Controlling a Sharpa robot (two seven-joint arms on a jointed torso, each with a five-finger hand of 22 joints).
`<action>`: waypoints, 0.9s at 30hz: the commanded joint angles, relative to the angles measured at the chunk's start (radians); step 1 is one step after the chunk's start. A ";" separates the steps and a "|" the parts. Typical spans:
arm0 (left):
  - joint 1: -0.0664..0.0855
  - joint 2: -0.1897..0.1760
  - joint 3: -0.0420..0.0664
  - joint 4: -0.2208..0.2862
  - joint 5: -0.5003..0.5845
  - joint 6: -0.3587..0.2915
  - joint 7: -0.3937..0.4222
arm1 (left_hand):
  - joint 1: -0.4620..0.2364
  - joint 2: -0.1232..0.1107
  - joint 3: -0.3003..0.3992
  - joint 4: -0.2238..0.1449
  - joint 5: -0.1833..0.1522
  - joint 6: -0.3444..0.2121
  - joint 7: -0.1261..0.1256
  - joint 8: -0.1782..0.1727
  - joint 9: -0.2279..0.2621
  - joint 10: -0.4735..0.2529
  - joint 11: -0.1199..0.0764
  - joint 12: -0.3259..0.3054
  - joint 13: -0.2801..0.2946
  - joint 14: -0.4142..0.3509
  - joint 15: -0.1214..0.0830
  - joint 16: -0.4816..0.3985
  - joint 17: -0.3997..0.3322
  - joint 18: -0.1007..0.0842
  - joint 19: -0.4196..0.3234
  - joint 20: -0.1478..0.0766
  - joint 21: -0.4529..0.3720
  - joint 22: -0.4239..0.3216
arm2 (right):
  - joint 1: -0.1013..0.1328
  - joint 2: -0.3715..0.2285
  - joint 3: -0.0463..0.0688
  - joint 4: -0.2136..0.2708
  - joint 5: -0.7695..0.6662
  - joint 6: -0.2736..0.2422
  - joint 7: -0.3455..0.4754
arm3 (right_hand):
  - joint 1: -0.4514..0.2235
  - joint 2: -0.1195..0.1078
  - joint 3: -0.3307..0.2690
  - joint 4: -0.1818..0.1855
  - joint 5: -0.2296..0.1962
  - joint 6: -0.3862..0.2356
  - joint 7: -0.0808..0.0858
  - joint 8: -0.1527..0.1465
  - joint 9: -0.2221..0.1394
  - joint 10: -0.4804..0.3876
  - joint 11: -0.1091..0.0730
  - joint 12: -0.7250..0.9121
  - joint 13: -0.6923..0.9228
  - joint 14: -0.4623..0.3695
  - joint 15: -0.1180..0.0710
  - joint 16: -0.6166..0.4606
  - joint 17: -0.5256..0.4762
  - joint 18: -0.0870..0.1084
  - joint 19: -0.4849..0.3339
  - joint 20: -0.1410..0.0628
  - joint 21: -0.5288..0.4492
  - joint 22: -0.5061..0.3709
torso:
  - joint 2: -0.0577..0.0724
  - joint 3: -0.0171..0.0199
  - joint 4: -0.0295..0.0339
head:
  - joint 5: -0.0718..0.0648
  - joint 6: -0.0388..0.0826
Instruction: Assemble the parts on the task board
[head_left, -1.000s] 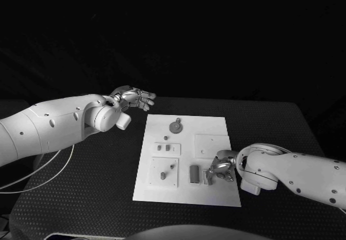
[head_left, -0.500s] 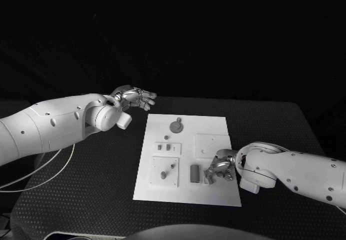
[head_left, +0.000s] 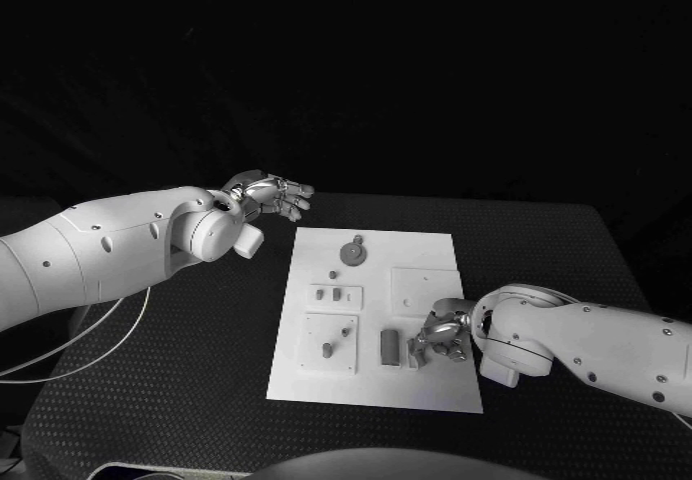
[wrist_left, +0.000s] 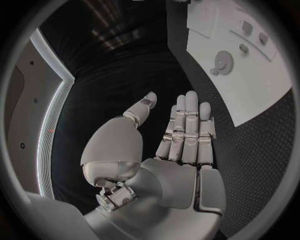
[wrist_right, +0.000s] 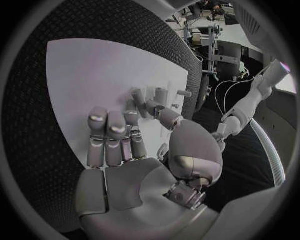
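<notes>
The white task board (head_left: 437, 250) lies in the middle of the black table. A round grey part (head_left: 352, 252) sits near its far end, with two small parts (head_left: 327, 294) on a raised square below it. A grey block (head_left: 389, 347) lies near the front. My right hand (head_left: 441, 340) is low over the board's front right. Its thumb and a finger pinch a small upright part (head_left: 418, 353) beside the block. In the right wrist view the fingers (wrist_right: 112, 131) are curled over the board (wrist_right: 81, 75) among pale pegs (wrist_right: 161, 94). My left hand (head_left: 271, 195) hovers off the board's far left corner, fingers straight and empty.
A raised square (head_left: 426, 287) sits on the board just behind my right hand, and another with a small slanted part (head_left: 327, 349) at the front left. Black table (head_left: 188, 340) runs bare on both sides of the board. A cable (head_left: 87, 335) hangs below my left arm.
My right arm has not moved, with the hand staying on the small part. The left hand has not moved.
</notes>
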 joint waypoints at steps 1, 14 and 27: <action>0.002 0.001 0.001 0.002 -0.003 0.017 0.004 | -0.013 0.000 0.000 0.004 0.002 -0.005 0.005 0.005 -0.001 -0.004 -0.001 0.005 -0.001 0.002 0.003 -0.004 0.001 0.007 0.006 -0.005 -0.006 0.002 | -0.008 0.004 -0.005 -0.001 -0.005 0.010 0.002 | -0.015 -0.005 0.002 0.012 -0.016 -0.033 0.039 0.005 -0.121 -0.004 -0.006 0.005 -0.002 0.002 -0.007 0.001 0.001 0.045 -0.003 -0.007 0.003 -0.002 | 0.000 0.0001 -0.0002 | 0.000 -0.001; 0.002 0.001 0.001 0.001 -0.004 0.017 0.003 | -0.012 0.000 0.001 0.004 0.002 -0.005 0.005 0.005 -0.001 -0.004 -0.001 0.005 -0.001 0.001 0.003 -0.005 0.002 0.007 0.006 -0.005 -0.007 0.002 | -0.008 0.003 -0.005 0.002 -0.001 0.037 0.004 | -0.042 -0.036 0.008 0.044 -0.068 -0.021 0.035 0.018 -0.128 -0.005 -0.009 0.006 -0.004 0.001 -0.010 0.000 0.002 0.045 -0.003 -0.009 0.004 -0.004 | 0.000 0.0000 -0.0004 | -0.002 -0.004; 0.002 0.001 0.000 0.001 -0.004 0.019 0.002 | -0.012 -0.001 0.001 0.005 0.002 -0.005 0.005 0.005 -0.001 -0.005 0.000 0.006 -0.001 0.001 0.003 -0.006 0.002 0.007 0.006 -0.005 -0.007 0.003 | -0.008 -0.002 -0.006 0.008 -0.018 0.051 0.007 | -0.048 -0.003 0.009 0.040 -0.060 0.024 0.021 0.049 -0.125 -0.002 -0.022 0.007 -0.006 0.001 -0.020 0.001 0.003 0.045 -0.006 -0.009 0.009 -0.003 | 0.000 0.0007 -0.0006 | -0.002 -0.007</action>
